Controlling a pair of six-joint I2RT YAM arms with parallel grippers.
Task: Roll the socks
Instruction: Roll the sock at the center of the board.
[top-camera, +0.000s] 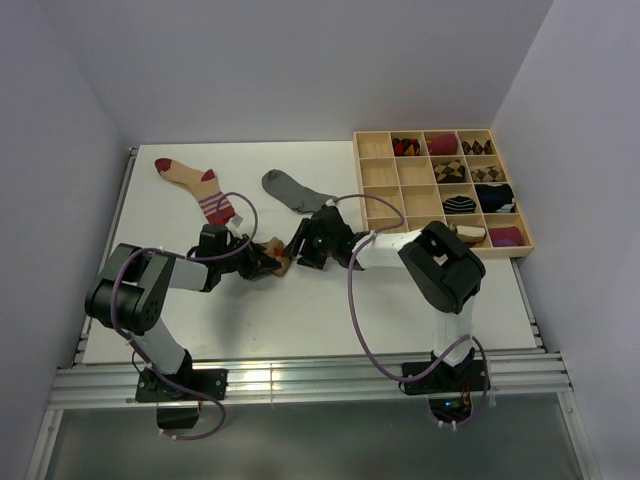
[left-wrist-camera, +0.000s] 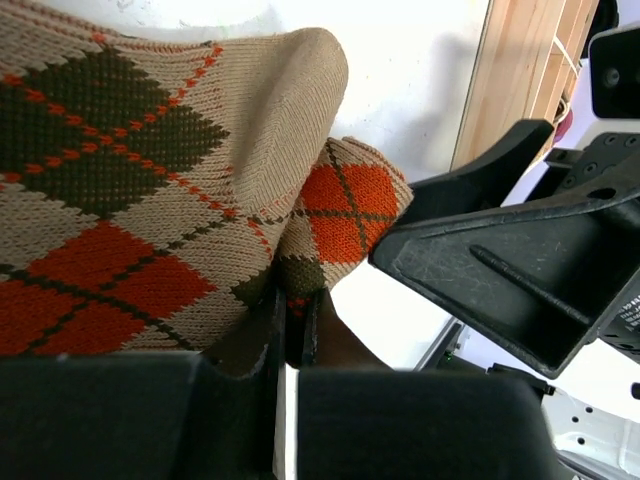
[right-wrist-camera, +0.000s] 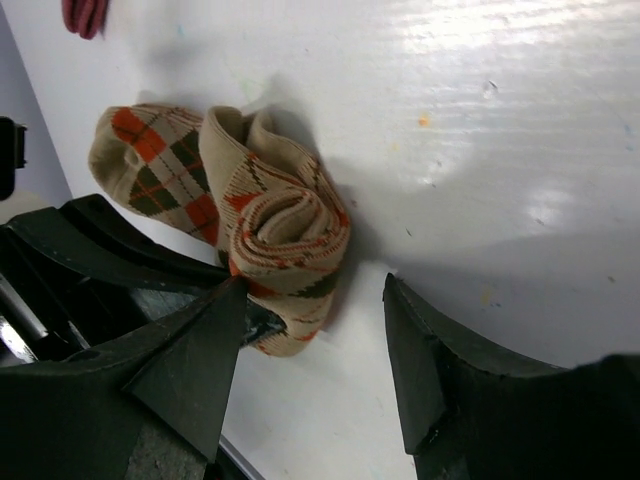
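Note:
The brown argyle sock (right-wrist-camera: 285, 245) lies partly rolled on the white table, its rolled end facing the right wrist camera. My left gripper (left-wrist-camera: 292, 318) is shut on a fold of this sock (left-wrist-camera: 150, 190) at its edge. My right gripper (right-wrist-camera: 315, 325) is open, with the roll against its left finger (right-wrist-camera: 200, 350) and bare table before its right finger. From above, the two grippers (top-camera: 268, 262) (top-camera: 298, 250) meet at the argyle sock (top-camera: 279, 258). The grey sock (top-camera: 290, 190) and the beige sock with dark-red toe and heel (top-camera: 195, 185) lie flat farther back.
A wooden compartment tray (top-camera: 380, 175) at the back right holds several rolled sock bundles. The right arm's black body (left-wrist-camera: 500, 270) stands close to the left gripper. White walls enclose the table on three sides.

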